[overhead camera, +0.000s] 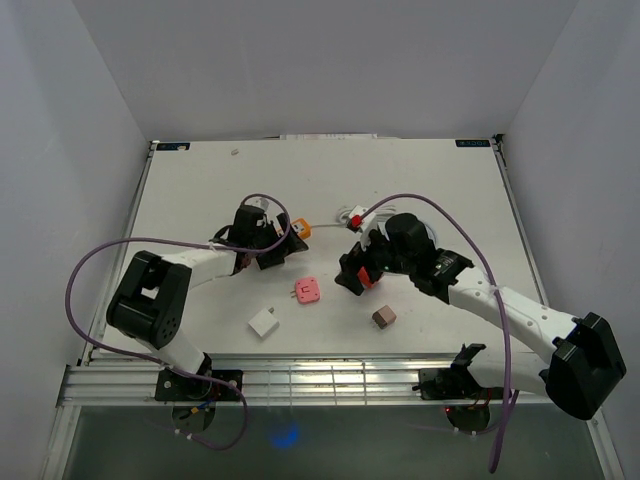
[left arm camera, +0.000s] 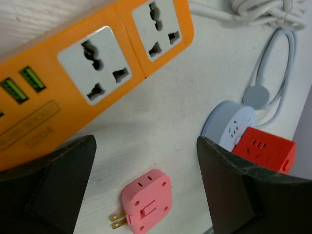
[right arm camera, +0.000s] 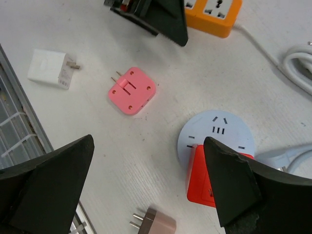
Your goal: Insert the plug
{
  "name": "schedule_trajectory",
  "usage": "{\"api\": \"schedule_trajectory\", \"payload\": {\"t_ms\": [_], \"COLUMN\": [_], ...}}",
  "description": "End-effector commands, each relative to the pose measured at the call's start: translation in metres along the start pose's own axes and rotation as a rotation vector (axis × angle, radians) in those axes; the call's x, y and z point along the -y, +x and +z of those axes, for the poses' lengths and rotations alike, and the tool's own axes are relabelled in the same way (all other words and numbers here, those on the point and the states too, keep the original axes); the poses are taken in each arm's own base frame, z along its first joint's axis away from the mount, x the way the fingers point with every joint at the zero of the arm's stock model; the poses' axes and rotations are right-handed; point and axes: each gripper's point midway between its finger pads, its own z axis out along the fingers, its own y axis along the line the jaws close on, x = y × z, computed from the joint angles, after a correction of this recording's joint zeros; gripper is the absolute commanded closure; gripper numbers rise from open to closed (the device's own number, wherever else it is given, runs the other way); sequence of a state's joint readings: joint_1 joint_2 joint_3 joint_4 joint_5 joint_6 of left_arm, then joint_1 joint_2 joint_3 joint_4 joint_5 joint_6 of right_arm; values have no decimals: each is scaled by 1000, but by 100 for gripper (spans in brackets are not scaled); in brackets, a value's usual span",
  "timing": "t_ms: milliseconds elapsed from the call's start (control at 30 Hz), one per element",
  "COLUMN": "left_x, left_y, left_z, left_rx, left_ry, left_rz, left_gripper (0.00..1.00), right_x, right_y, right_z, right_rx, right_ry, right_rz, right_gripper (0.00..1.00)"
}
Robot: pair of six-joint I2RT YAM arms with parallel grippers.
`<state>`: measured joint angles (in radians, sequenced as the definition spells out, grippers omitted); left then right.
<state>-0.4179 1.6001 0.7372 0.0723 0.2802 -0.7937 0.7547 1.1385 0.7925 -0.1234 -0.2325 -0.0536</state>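
My left gripper [overhead camera: 265,247] is open and empty, hovering beside the orange power strip [left arm camera: 92,68]. The pink plug [left arm camera: 145,204] lies flat on the table below its jaws, prongs pointing left; it also shows in the top view [overhead camera: 307,290]. My right gripper [overhead camera: 358,270] is open and empty above the round white socket [right arm camera: 217,134]. A red plug [right arm camera: 204,179] sits on that socket's edge, partly behind my right finger [right arm camera: 246,190]. The red plug also shows in the left wrist view [left arm camera: 265,148] on the socket [left arm camera: 234,122].
A white charger [overhead camera: 264,324] and a brown plug [overhead camera: 384,318] lie near the front edge. The brown plug [right arm camera: 156,223] is on the table, nearer the front edge than my right gripper's jaws. White cable [left arm camera: 263,58] coils beyond the socket. The metal rail [overhead camera: 320,380] runs along the front.
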Motion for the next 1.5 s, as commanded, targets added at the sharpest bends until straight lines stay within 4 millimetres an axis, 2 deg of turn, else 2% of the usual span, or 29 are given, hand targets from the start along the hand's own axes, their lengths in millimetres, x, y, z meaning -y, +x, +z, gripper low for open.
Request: {"api": "schedule_trajectory", "payload": {"t_ms": [0, 33, 133, 300, 333, 467, 500, 567, 700, 833, 900, 967, 1000, 1033, 1067, 1100, 1167, 1233, 1267, 1300, 1367, 1400, 1467], "left_x": [-1, 5, 18, 10, 9, 12, 9, 12, 22, 36, 52, 59, 71, 71, 74, 83, 82, 85, 85, 85, 83, 81, 79], "left_y": [-31, -36, -33, -18, -18, -21, -27, -24, -23, -28, -34, -37, -40, -42, -42, -47, -48, -51, -52, -54, -54, -54, -54], "left_z": [-7, -9, -17, -35, -38, -48, -49, -50, -51, -51, -50, -46, -45, -39, -36, -35, -25, -21, -19, -17, -16, -15, -16], "left_rx": [88, 95, 82, 68, 75, 66, 73, 38, 27, 19, 37, 41, 52, 58, 54, 62, 47, 48, 47, 50, 52, 55, 61], "left_ry": [-86, -73, -17, -37, -41, 7, 20, 61, 121, 169, 215, 220, 238, 224, 227, 239, 229, 231, 230, 227, 220, 213, 206], "left_rz": [42, 59, 77, 64, 64, 32, 12, 2, 17, 35, 66, 81, 102, 101, 105, 114, 105, 104, 103, 105, 108, 110, 118], "left_gripper": [5, 5, 5, 4, 3, 2, 2, 2, 2, 2, 2, 3, 2, 2, 2, 2, 3, 3, 3, 3, 3, 3, 3], "right_x": [-12, -13, -19, -29, -31, -37, -43, -40, -20, -7, 0, 19, 26, 32, 37, 39, 47, 51, 57, 58, 63, 64, 67], "right_y": [-8, -9, -5, 9, 5, 15, 15, 17, 0, -16, -14, -7, -1, 4, 10, 13, 13, 23, 20, 38, 40, 30, 43], "right_z": [5, 6, 7, 16, 19, 38, 43, 49, 46, 26, 16, -2, -8, -15, -24, -27, -33, -36, -33, -30, -34, -34, -37], "right_rx": [46, 55, 50, 27, 47, -13, -19, -35, 5, 34, 29, 28, 23, 19, 17, 15, 13, -22, -29, -101, -129, -114, -161], "right_ry": [-87, -95, -129, -205, -219, -237, -245, -224, -78, 56, 124, 285, 344, 402, 466, 492, 571, 652, 705, 771, 858, 877, 976], "right_rz": [-42, -54, -67, -110, -131, -206, -246, -253, -202, -43, 43, 193, 256, 317, 409, 447, 525, 645, 676, 747, 794, 821, 882], "right_gripper": [1, 1, 1, 1, 1, 2, 4, 6, 5, 2, 0, 3, 2, 3, 10, 11, 11, 11, 11, 11, 11, 11, 11]}}
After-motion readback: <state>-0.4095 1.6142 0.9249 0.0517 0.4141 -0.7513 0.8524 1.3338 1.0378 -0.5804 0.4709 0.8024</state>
